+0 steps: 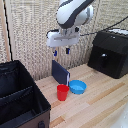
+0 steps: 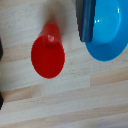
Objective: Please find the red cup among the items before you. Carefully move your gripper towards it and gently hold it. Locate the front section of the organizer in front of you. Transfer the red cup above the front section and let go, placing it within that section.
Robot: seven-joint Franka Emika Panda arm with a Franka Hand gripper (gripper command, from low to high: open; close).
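Note:
The red cup (image 1: 62,92) stands upright on the wooden table, just to the exterior view's left of the blue bowl (image 1: 77,87). In the wrist view the red cup (image 2: 48,52) is seen from above with its mouth open, and the blue bowl (image 2: 106,32) lies beside it. My gripper (image 1: 61,51) hangs well above the cup with its blue-tipped fingers apart and empty. The black fabric organizer (image 1: 20,97) fills the exterior view's lower left. Its front section (image 1: 17,111) lies in front of a cross divider at the near end.
A dark blue flat box (image 1: 60,73) stands upright behind the cup and bowl; it also shows in the wrist view (image 2: 85,20). A black hard-cased machine (image 1: 110,52) sits at the exterior view's right. A wicker screen forms the backdrop.

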